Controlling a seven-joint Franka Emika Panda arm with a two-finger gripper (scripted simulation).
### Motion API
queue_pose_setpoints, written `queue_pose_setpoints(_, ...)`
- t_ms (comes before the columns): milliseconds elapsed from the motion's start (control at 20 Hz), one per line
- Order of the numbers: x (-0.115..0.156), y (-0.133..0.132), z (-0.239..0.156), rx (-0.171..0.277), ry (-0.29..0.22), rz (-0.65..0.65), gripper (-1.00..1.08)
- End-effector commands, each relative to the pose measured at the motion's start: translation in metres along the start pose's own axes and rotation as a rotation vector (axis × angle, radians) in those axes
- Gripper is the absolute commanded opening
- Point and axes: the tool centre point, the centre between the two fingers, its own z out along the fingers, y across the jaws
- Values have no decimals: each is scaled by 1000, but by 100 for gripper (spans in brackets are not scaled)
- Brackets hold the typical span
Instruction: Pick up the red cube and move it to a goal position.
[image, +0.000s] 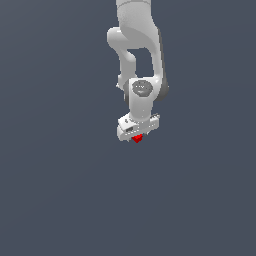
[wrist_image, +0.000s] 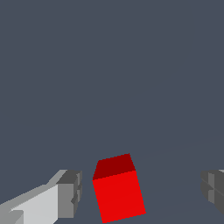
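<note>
Gripper (wrist_image: 140, 192) is spread wide, fingers (wrist_image: 68, 194) clear of the red cube (wrist_image: 119, 194) on both sides. In the exterior view the cube (image: 137, 138) peeks out just below the white hand, near frame center.

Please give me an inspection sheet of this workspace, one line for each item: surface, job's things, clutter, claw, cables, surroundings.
Surface: plain dark grey-blue ground, no marks seen.
Job's things: red cube lies between the two fingers, slightly turned against them; a gap shows on each side, no contact seen.
Clutter: nothing seen.
Claw: white claw open, pointing down around the cube; in the exterior view only a bit of red shows under it.
Cables: nothing seen.
Surroundings: nothing seen but the white arm; no goal marker visible.
</note>
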Motion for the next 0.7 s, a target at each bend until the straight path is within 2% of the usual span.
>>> queue_pose_setpoints(0, -8, -6, 15, -2, 2, -70, 100)
queue_pose_setpoints(350, -25, -13, 44, -8, 5, -200, 100)
queue_pose_setpoints(650, -30, -14, 53, -11, 5, -238, 100)
